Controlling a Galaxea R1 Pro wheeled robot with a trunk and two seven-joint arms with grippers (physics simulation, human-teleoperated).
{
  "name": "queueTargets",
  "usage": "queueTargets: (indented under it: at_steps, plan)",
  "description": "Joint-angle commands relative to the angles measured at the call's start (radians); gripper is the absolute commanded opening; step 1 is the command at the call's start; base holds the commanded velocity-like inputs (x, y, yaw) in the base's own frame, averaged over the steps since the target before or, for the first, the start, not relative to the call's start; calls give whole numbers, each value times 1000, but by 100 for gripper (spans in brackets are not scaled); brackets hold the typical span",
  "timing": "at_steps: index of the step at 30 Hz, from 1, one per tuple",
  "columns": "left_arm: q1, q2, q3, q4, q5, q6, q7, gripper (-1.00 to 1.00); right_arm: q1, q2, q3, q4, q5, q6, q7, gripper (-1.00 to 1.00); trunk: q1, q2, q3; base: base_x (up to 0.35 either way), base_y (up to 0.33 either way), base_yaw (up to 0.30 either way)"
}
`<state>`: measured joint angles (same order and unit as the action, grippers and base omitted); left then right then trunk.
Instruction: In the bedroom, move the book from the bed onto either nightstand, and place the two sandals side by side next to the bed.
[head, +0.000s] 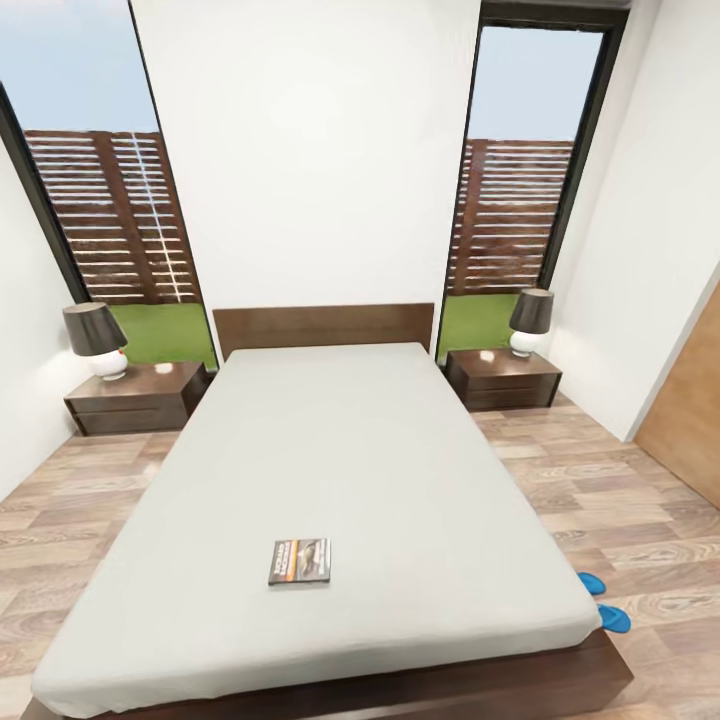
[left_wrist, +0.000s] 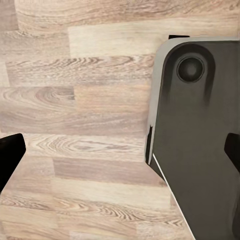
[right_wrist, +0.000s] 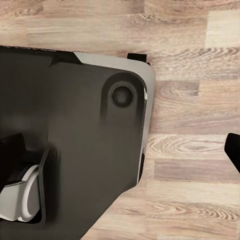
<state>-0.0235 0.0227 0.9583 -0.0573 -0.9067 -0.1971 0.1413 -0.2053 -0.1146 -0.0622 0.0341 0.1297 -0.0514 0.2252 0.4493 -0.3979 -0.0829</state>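
The two blue sandals (head: 603, 603) were half tucked behind the bed's right near corner, so only their ends poked out on the wood-plank floor (head: 600, 500), one just beyond the other, right beside the bed frame. The near edge of the bed (head: 330, 450) was cut off at the bottom of the head view, with just a strip of dark frame visible under the pale mattress.

The book (head: 299, 561) lay flat on the mattress toward the foot end, a bit left of center, dark cover with an orange band. Lettering was too small to read.

Both nightstands flanked the headboard (head: 325, 326): the left nightstand (head: 135, 397) had a lamp with a dark shade (head: 96, 338) on top, the right nightstand (head: 503, 378) had a matching lamp (head: 529, 322). Drawers shut, so couldn't tell what was in them. Tall windows either side of the white wall showed a slatted fence and grass.

Wrist cams were pointed down at floor planks and the robot's dark base (left_wrist: 200, 140) (right_wrist: 75, 140). The left gripper (left_wrist: 120, 155) showed as black fingertip slivers at opposite edges of its frame, spread wide, nothing between them. The right gripper (right_wrist: 125, 150) looked the same, wide apart and empty, though the fingertips (right_wrist: 234, 150) were mostly cropped.
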Motion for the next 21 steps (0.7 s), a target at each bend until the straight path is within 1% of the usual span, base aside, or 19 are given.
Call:
queueTargets:
  at_steps: [1,21]
  plan:
    - [-1,0,7,2,-11,-4,6,100,-2,0,-7,4,10,-5,2,100,1,-2,-2,65,-1,0]
    - [-1,1,7,2,-11,-5,5,100,-2,0,-7,4,10,-5,2,100,1,-2,-2,43,11,0]
